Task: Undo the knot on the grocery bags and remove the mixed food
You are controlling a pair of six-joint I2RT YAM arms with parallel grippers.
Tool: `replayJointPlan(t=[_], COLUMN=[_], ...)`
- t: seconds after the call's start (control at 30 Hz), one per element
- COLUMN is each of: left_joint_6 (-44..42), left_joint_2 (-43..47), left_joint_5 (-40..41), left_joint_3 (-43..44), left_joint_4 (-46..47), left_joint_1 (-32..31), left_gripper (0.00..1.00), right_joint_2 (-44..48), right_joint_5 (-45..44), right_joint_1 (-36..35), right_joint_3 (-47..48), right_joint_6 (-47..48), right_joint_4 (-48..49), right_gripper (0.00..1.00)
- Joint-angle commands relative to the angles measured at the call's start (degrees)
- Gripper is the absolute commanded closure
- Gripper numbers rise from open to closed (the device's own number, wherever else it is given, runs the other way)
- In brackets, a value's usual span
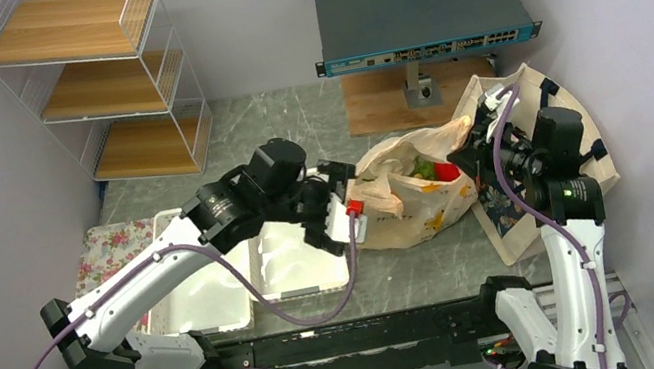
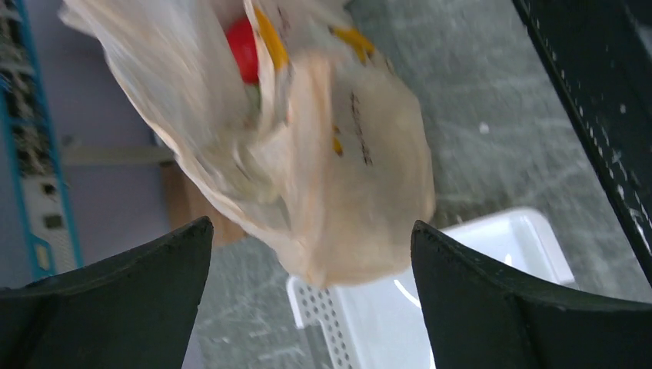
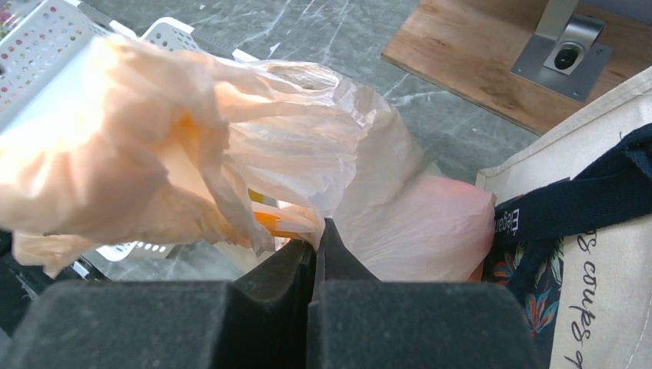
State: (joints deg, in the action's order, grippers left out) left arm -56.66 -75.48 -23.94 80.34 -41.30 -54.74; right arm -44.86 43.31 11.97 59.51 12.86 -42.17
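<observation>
The peach-beige plastic bag (image 1: 407,201) lies mid-table with its top gaping open; no tied knot is in view. Inside it show a green leafy item (image 1: 423,168) and a red item (image 1: 445,171). My left gripper (image 1: 347,204) stands open at the bag's left side. In the left wrist view the bag (image 2: 323,169) hangs just ahead of the wide-apart fingers (image 2: 138,284), and the gripper (image 2: 311,254) holds nothing. My right gripper (image 1: 467,160) is shut on a fold of the bag's (image 3: 307,154) rim (image 3: 317,227). The cream canvas tote (image 1: 588,133) with navy straps (image 3: 584,200) lies under the right arm.
Two white trays (image 1: 212,301) (image 1: 301,260) sit left of the bag, with a floral tray (image 1: 106,252) to the left of them. A wire shelf (image 1: 97,83) stands at the back left. A network switch (image 1: 419,11) on a stand with a wooden base (image 1: 390,102) is behind the bags.
</observation>
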Motion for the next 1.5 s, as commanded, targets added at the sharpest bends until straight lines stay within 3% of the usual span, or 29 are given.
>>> replayJointPlan(t=[0.0, 0.2, 0.33, 0.43, 0.5, 0.6, 0.63, 0.73, 0.83, 1.03, 1.2, 1.27, 1.33, 1.47], left_joint_6=[5.28, 5.72, 2.16, 2.79, 2.61, 1.8, 1.18, -3.7, -8.58, -13.97, -15.38, -13.0, -9.83, -4.79], left_joint_2=[-4.3, -14.46, -22.68, -26.3, -26.33, -23.76, -22.39, -16.36, -8.23, 2.01, 7.48, 6.04, 1.45, -12.45], left_joint_5=[4.16, 4.05, 6.77, 10.6, 12.02, 7.47, 6.21, 5.17, 5.47, 7.98, 13.54, 12.54, 10.41, 8.38], left_joint_3=[7.54, 18.76, 26.08, 27.23, 27.63, 30.45, 30.63, 26.21, 15.4, -4.39, -15.33, -13.53, -6.47, 16.89], left_joint_4=[5.16, 2.87, -6.53, -9.46, -11.13, -19.3, -22.46, -30.25, -33.05, -30.29, -16.59, -11.72, -9.09, -8.96], left_joint_1=[-5.78, -8.28, -11.38, -11.6, -11.09, -9.52, -8.83, -7.43, -6.51, -6.08, -6.09, -5.68, -3.85, 2.01], left_gripper=[0.01, 0.01, 0.01, 0.11, 0.33, 0.9, 1.0, 1.0, 1.0, 1.0, 1.0, 1.0, 1.0, 1.0], right_joint_2=[0.2, -0.54, -0.58, -1.2, -1.65, -1.96, -2.15, -3.18, -4.84, -6.21, -5.77, -5.85, -7.18, -13.19], right_joint_5=[2.59, 2.51, 2.13, 1.72, 0.75, -1.82, -2.49, -5.21, -7.43, -6.64, -4.76, -2.91, -1.86, -4.28], right_joint_1=[0.16, 0.16, 0.16, 0.16, 0.16, 0.25, 0.25, 0.38, 0.81, 1.91, 2.1, 2.1, 2.09, 2.18], right_joint_3=[0.98, 1.97, 1.1, 0.66, 0.78, 0.5, 0.26, -0.13, -0.26, -0.11, -2.01, -2.11, -0.77, 7.82], right_joint_6=[-3.65, -6.04, -6.62, -6.47, -6.37, -5.93, -5.78, -6.01, -5.9, -5.12, -3.91, -4.26, -5.91, -9.16], right_joint_4=[4.51, 7.17, 9.08, 10.46, 11.1, 12.16, 12.72, 15.0, 16.88, 17.83, 16.99, 17.03, 18.53, 22.6], right_gripper=[1.0, 1.0, 1.0, 1.0, 1.0, 1.0, 1.0, 1.0, 1.0, 1.0, 1.0, 1.0, 1.0, 1.0])
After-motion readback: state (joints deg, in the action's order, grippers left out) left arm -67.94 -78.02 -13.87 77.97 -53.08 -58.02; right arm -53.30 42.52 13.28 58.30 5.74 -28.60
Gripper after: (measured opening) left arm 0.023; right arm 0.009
